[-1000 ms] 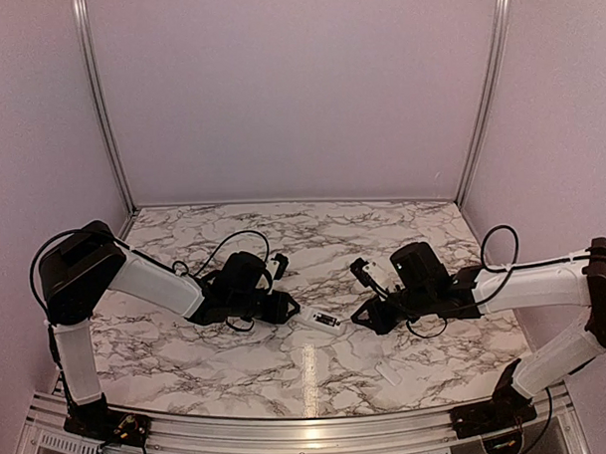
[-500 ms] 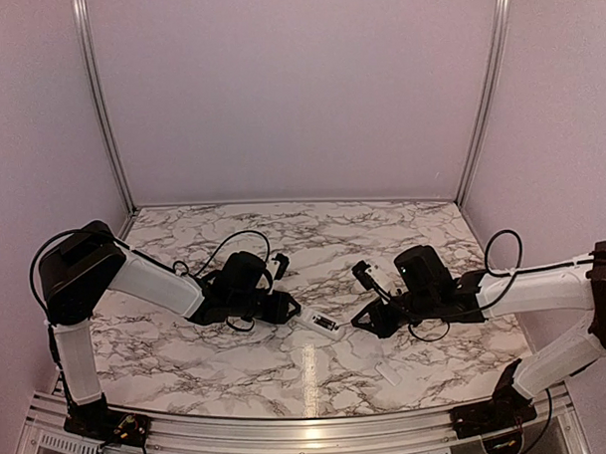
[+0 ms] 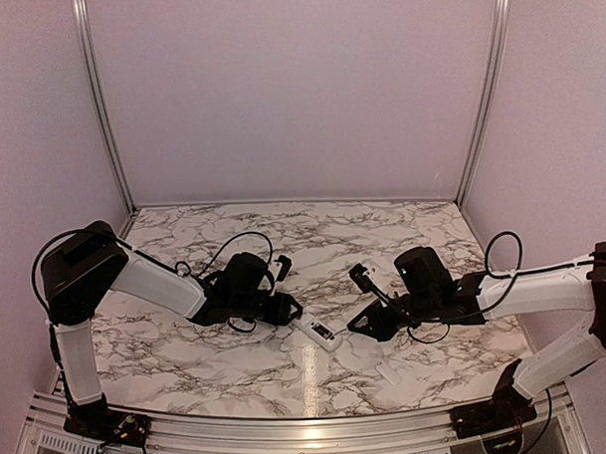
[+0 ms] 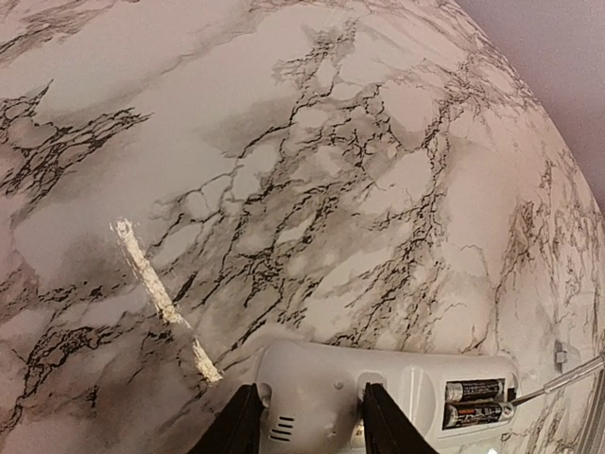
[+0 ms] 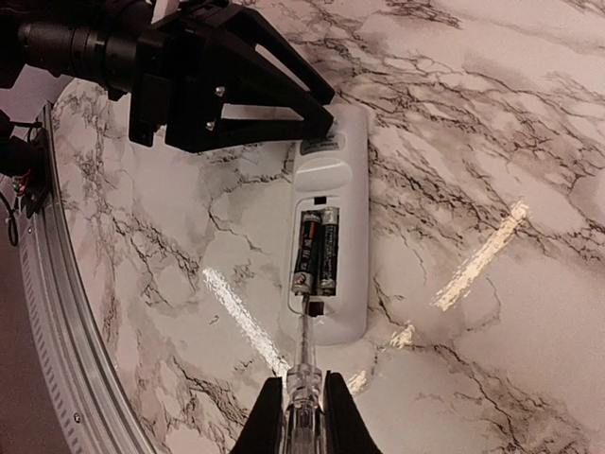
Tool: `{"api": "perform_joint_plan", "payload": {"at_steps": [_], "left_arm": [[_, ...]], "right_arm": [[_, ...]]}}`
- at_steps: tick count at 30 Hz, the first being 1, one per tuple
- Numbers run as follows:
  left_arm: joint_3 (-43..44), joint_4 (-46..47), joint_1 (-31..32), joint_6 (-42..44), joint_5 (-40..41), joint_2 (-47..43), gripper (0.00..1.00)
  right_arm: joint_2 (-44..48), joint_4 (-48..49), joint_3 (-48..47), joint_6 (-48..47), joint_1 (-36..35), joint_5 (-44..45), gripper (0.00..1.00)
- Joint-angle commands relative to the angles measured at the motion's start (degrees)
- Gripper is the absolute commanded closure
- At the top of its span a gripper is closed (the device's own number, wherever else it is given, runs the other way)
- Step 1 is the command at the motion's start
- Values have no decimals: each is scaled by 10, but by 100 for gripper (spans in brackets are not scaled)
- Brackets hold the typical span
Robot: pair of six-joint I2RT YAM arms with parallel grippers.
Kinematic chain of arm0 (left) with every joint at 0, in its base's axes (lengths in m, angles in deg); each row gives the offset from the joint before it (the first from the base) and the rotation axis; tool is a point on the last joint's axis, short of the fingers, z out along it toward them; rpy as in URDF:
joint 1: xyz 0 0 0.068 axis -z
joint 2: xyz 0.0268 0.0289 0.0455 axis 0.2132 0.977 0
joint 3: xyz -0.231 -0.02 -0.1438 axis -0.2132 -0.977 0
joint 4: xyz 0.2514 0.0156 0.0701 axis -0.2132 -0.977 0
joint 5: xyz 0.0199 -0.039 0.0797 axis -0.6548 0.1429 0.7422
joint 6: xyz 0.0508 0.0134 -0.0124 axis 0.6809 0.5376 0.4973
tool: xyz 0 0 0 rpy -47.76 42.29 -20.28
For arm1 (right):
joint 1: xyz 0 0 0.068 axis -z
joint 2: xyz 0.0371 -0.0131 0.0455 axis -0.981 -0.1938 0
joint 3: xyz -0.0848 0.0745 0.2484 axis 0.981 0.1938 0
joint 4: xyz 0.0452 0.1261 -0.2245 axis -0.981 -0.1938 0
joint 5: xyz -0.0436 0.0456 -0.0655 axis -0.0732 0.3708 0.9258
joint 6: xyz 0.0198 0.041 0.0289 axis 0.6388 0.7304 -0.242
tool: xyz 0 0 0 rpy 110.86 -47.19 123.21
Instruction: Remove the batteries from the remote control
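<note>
The white remote control (image 3: 318, 332) lies on the marble table with its battery recess facing up. Two dark batteries (image 5: 315, 250) sit side by side in the recess; they also show in the left wrist view (image 4: 475, 402). My left gripper (image 3: 287, 309) is shut on the remote's far end (image 4: 321, 397). My right gripper (image 3: 363, 323) is shut on a thin pale stick (image 5: 302, 355). The stick's tip touches the near end of the left battery. The stick also shows in the left wrist view (image 4: 558, 382).
A small white flat cover piece (image 3: 388, 371) lies on the table near the front, right of the remote. A metal rail (image 3: 290, 432) runs along the table's front edge. Pale walls close off the back and sides.
My right gripper has moved left and slightly nearer, bringing the stick's tip up to the batteries. The remote's free end has swung a little toward the front edge. The left gripper keeps its hold.
</note>
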Motion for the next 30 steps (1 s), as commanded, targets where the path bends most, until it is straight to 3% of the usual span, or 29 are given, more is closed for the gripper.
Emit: {"api": "perform_joint_plan", "payload": {"at_steps": [1,30], "left_arm": [[9,-21,15,4,-33,18,61],[9,-27,16,6,-33,15,61]], "right_arm": [[10,35,-6,6,-7,-16,100],[-22,62,-18,7,-7,-44,100]]}}
